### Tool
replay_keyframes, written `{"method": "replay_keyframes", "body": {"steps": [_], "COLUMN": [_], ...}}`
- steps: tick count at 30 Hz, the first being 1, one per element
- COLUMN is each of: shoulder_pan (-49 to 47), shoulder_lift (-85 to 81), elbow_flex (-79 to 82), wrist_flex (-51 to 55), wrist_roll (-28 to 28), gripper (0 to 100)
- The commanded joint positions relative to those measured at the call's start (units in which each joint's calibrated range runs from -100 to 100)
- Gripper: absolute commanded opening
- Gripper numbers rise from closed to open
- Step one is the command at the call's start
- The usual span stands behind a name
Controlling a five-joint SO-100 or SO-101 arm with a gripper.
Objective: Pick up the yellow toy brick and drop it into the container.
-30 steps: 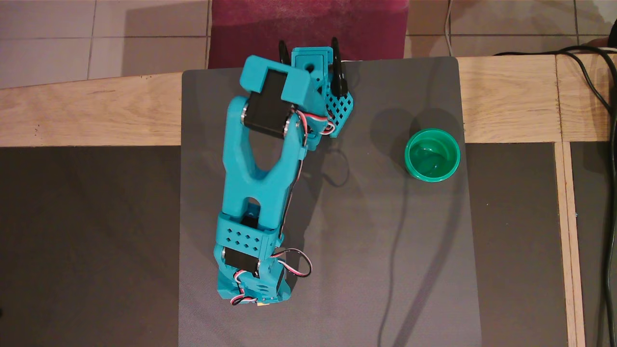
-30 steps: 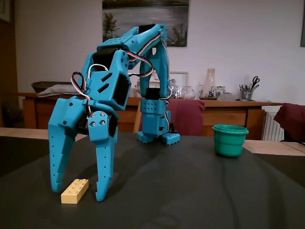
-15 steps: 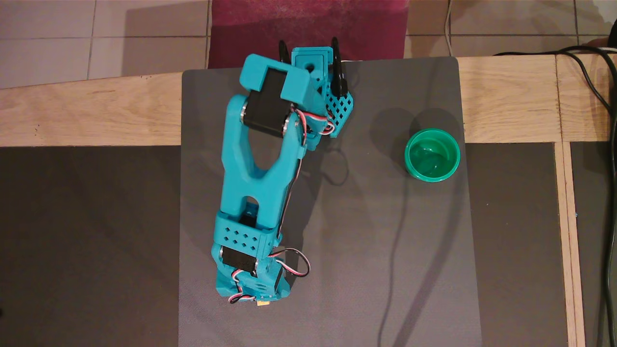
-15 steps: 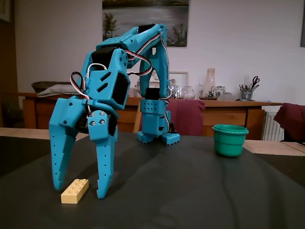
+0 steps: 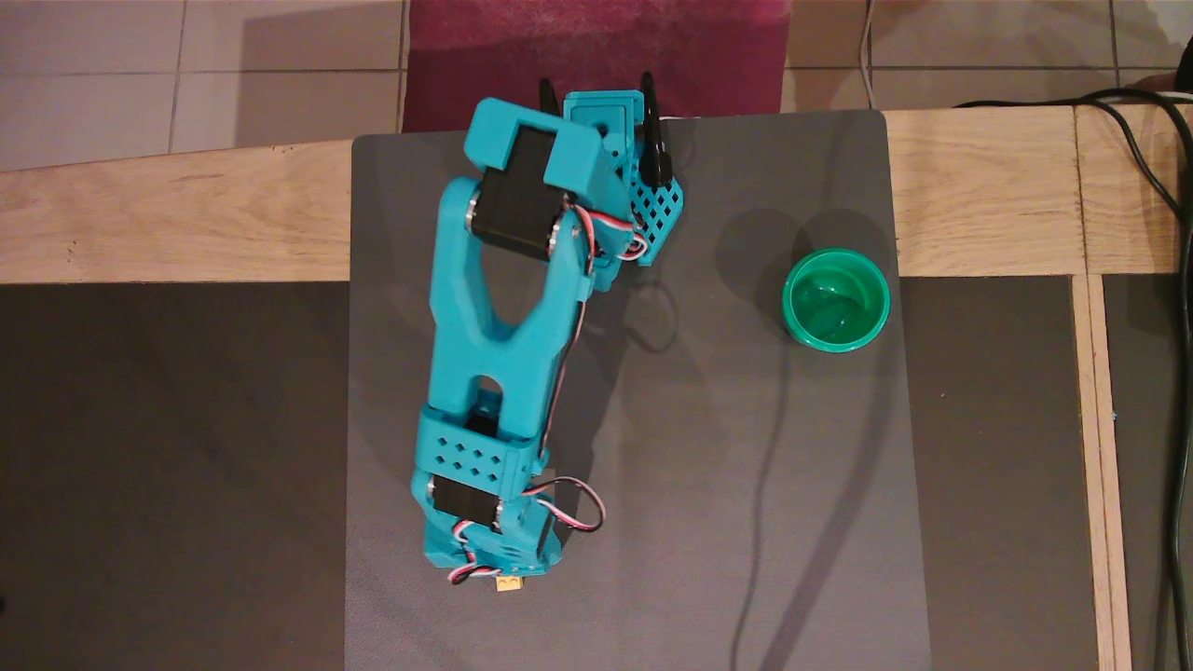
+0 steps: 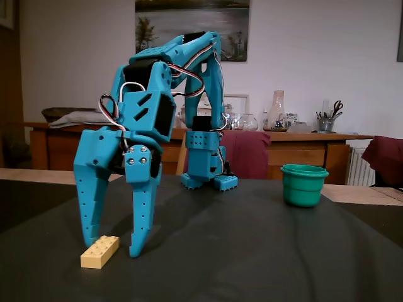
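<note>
The yellow toy brick [image 6: 99,251] lies flat on the dark mat, studs up. In the overhead view only a small end of the brick [image 5: 508,586] shows past the wrist. My teal gripper [image 6: 113,248] points down at a slight tilt with its jaws open, tips at mat level. The brick lies between the fingers, close to the left fingertip [image 6: 90,239] in the fixed view. Whether a finger touches it is not clear. In the overhead view the gripper [image 5: 499,570] is mostly hidden under the wrist. The green cup [image 5: 836,300] stands upright and apart, at the mat's right edge, and also shows in the fixed view [image 6: 303,185].
The grey mat [image 5: 746,513] lies on a wooden table [image 5: 979,186]. The arm's base [image 5: 606,121] stands at the mat's far edge. Black cables [image 5: 1170,186] run along the right side. A sideboard with jars [image 6: 277,119] and chairs stand behind the table.
</note>
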Motion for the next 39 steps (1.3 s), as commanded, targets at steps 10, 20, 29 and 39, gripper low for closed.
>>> {"method": "replay_keyframes", "body": {"steps": [10,20,29,39], "shoulder_pan": [0.86,-9.74,-29.62,-59.56], "shoulder_lift": [0.49,-7.52,-20.08,-28.09], "elbow_flex": [0.71,-18.97,-36.48,-35.85], "wrist_flex": [0.35,33.85,58.91,63.7], "wrist_roll": [0.25,-11.51,-21.92,-36.24], "gripper": [0,0,0,0]}}
